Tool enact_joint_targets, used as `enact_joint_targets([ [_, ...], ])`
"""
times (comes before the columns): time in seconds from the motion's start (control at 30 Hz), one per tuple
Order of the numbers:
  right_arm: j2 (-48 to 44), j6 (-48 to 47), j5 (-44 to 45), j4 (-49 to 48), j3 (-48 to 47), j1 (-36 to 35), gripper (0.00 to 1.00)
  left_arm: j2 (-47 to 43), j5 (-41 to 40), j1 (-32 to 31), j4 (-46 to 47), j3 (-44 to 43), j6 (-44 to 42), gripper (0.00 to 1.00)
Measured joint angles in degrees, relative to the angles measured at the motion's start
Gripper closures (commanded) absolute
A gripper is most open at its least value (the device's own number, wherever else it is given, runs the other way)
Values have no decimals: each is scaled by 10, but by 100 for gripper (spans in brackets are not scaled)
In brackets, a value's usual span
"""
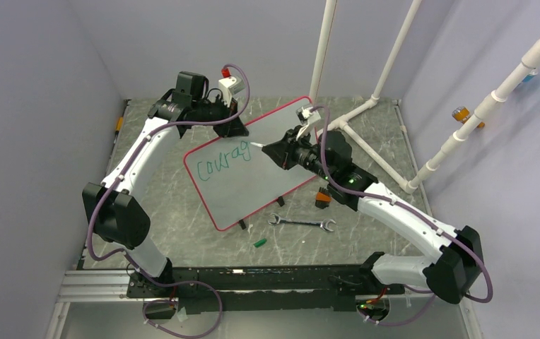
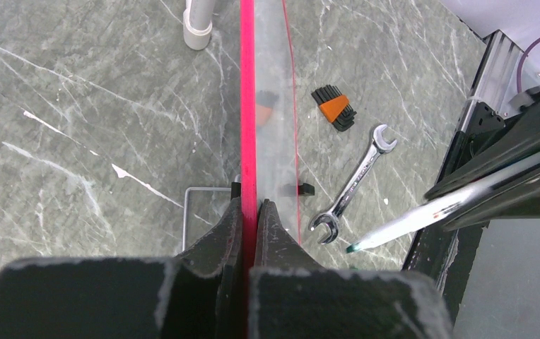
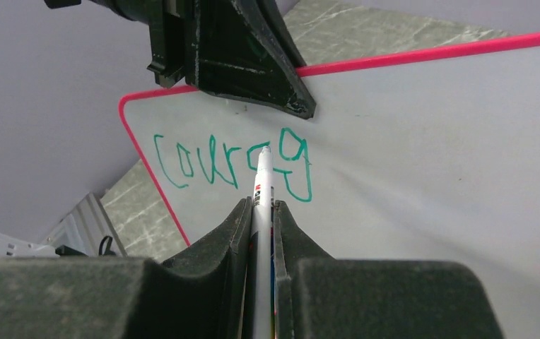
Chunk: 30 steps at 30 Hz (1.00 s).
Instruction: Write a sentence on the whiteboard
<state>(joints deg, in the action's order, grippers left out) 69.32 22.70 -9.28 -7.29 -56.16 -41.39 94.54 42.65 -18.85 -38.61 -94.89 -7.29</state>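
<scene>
The whiteboard [image 1: 267, 176] is white with a thin red rim and stands tilted on the table. My left gripper [image 1: 233, 121] is shut on its far rim; in the left wrist view my left gripper [image 2: 253, 212] pinches the red edge [image 2: 247, 106]. Green lettering reading "Courag" [image 1: 223, 162] runs across the board's left part; it also shows in the right wrist view [image 3: 232, 164]. My right gripper [image 3: 260, 206] is shut on a white marker [image 3: 263, 180] whose tip sits at the board by the last letter. In the top view the marker [image 1: 257, 145] points left from my right gripper [image 1: 271, 150].
A silver wrench [image 1: 301, 223] lies on the marble table near the board's lower edge, with a green marker cap [image 1: 259, 242] in front of it and an orange-and-black hex key set [image 1: 321, 199] to the right. White pipes [image 1: 394, 49] stand at the back right.
</scene>
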Motion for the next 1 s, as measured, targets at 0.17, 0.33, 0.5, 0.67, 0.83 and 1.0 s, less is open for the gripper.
enact_joint_targets([
  [0.17, 6, -6, 16, -1, 0, 4, 100, 0, 0, 0, 0, 0, 1, 100],
  [0.33, 32, -7, 23, -1, 0, 6, 100, 0, 0, 0, 0, 0, 1, 100],
  [0.5, 54, -7, 24, -1, 0, 7, 100, 0, 0, 0, 0, 0, 1, 100],
  [0.67, 62, -7, 24, -2, 0, 9, 100, 0, 0, 0, 0, 0, 1, 100],
  [0.83, 63, -7, 23, -4, 0, 10, 100, 0, -1, 0, 0, 0, 1, 100],
  [1.0, 64, -7, 18, -5, 0, 18, 100, 0, -1, 0, 0, 0, 0, 100],
])
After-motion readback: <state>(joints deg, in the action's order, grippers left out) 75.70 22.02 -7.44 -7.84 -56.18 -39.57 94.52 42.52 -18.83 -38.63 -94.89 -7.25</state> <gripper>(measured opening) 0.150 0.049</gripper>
